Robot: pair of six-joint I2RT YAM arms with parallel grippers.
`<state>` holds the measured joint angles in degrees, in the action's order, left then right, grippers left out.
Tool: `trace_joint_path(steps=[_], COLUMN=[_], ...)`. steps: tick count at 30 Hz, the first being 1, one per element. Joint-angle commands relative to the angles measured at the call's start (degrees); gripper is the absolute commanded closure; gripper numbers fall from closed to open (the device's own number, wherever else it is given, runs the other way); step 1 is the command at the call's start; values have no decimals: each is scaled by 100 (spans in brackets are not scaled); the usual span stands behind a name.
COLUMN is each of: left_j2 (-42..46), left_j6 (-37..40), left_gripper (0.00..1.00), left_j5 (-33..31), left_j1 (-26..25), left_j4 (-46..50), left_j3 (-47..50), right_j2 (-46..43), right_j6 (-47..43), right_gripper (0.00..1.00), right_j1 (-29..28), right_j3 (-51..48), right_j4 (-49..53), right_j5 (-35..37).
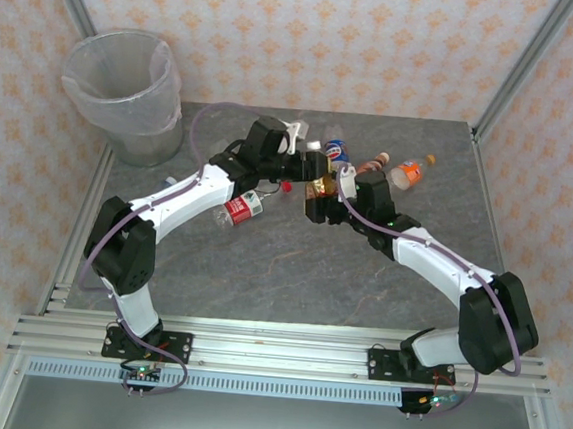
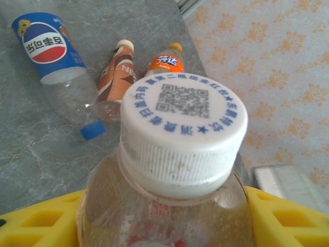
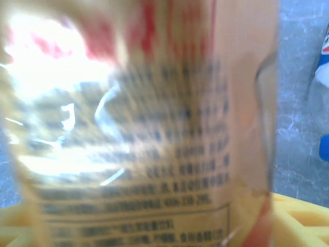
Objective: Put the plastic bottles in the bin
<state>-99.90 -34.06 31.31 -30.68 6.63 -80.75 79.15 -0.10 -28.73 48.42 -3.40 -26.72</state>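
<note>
A clear bottle (image 1: pixel 319 185) with a yellow-brown label hangs above the table's middle, between both grippers. My left gripper (image 1: pixel 305 169) is shut on it: in the left wrist view its shoulder presses against both yellow fingers (image 2: pixel 36 226), white cap (image 2: pixel 184 126) pointing toward the camera. My right gripper (image 1: pixel 319 205) has the same bottle's label (image 3: pixel 154 154) between its yellow fingers (image 3: pixel 303 216); the blur hides whether they touch it. A red-labelled bottle (image 1: pixel 239 210) lies under my left arm. Blue (image 2: pixel 51 56), brown (image 2: pixel 117 77) and orange (image 2: pixel 165 64) bottles lie behind. The bin (image 1: pixel 125 90) stands far left.
The blue (image 1: pixel 335 151), brown (image 1: pixel 374 166) and orange (image 1: pixel 407 174) bottles lie close together just beyond the grippers. Metal frame posts and patterned walls close in the table at the back and both sides. The bin stands off the table's back left corner.
</note>
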Motion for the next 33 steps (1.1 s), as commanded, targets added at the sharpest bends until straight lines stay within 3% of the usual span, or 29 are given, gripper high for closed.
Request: trace_joint_path(steps=[1, 7, 16, 23, 33], left_j2=[136, 315, 659, 754, 550], left_j6=[-39, 140, 722, 1178, 1907], left_gripper=[53, 56, 57, 57, 57], left_j5=[55, -228, -1176, -1995, -2865], left_j1=[96, 303, 717, 1058, 1709], left_j4=[-90, 148, 877, 1797, 2463], left_j3=[156, 209, -47, -822, -2407], right_j2=[-199, -465, -1019, -1104, -850], right_j6=[10, 10, 304, 989, 2585], right_gripper=[17, 1, 1, 1, 1], right_j1=[-10, -16, -14, 20, 551], right_j3=[-25, -187, -443, -272, 343], right_j4=[-448, -521, -615, -174, 826], right_j5=[181, 600, 1550, 2505, 2350])
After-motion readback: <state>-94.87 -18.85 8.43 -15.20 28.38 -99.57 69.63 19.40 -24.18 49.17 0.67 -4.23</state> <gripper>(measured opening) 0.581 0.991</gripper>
